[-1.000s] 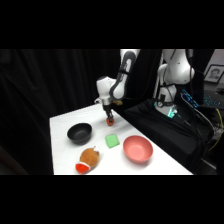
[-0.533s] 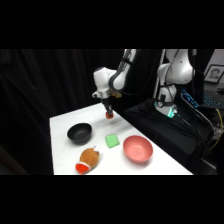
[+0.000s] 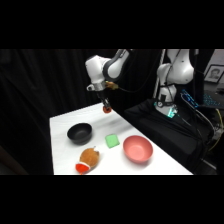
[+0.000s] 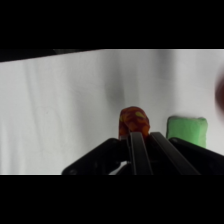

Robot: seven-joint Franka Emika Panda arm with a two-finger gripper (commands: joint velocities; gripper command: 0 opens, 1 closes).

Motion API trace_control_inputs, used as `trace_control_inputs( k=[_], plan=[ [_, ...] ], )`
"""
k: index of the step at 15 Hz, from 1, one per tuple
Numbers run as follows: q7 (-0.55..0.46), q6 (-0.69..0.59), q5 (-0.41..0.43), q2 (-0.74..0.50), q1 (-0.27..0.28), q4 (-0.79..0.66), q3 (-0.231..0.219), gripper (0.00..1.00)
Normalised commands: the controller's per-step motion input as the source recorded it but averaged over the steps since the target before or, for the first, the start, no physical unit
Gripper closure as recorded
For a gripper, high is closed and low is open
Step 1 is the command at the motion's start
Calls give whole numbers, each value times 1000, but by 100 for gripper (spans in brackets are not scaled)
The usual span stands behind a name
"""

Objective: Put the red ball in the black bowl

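My claw [image 3: 106, 107] closed on the red ball [image 4: 134, 122], ball pinched at my fingertips, raised above the worktop [image 3: 62, 125], black bowl [image 3: 80, 133] below and apart.

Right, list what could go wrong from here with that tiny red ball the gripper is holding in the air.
1. The tiny red-orange ball sits right at the tip of the gripper; it might slip out.
2. It hangs above bare white table, beside the small matte black bowl, not over it; dropped now, it would likely roll away.
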Motion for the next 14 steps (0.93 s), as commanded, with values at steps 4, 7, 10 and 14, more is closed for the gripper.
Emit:
trace_control_inputs(
  k=[4,7,10,14],
  plan=[
    [158,-356,-81,234,101,502,-40,98],
    [132,-325,-47,340,78,594,-19,98],
    [117,-242,-8,375,40,620,-11,98],
    [67,-141,74,343,-19,599,5,98]
  ],
)
